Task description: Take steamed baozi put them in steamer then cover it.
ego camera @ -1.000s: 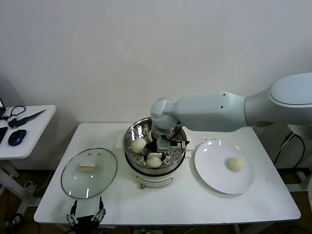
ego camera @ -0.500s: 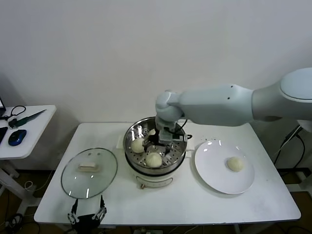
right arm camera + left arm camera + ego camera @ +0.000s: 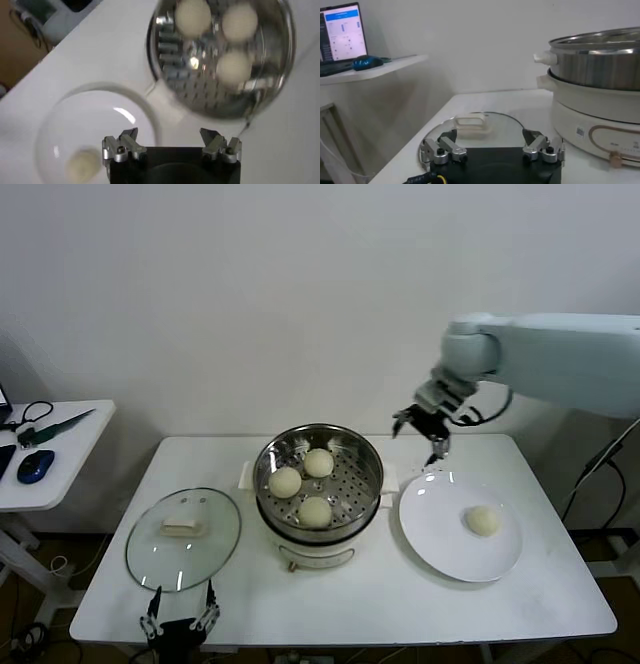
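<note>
The steel steamer point(image 3: 372, 467) on its cream pot base holds three cream-white baozi point(image 3: 315, 511); they also show in the right wrist view point(image 3: 232, 67). A fourth baozi point(image 3: 484, 520) lies on the white plate point(image 3: 438, 529), seen in the right wrist view point(image 3: 81, 164) too. My right gripper point(image 3: 422, 427) is open and empty, high in the air between steamer and plate. The glass cover point(image 3: 183, 538) with its cream handle lies flat on the table left of the steamer. My left gripper point(image 3: 180, 622) is open and parked at the table's front edge, just before the cover point(image 3: 480, 127).
A side table point(image 3: 60, 449) at the far left holds a blue mouse point(image 3: 34, 465) and scissors. The white table's front right part is bare. The steamer point(image 3: 600, 55) stands close beside the left gripper's view.
My right gripper has risen out of the steamer, leaving a third baozi inside, and swung right and up toward the plate. The left arm has not moved.
</note>
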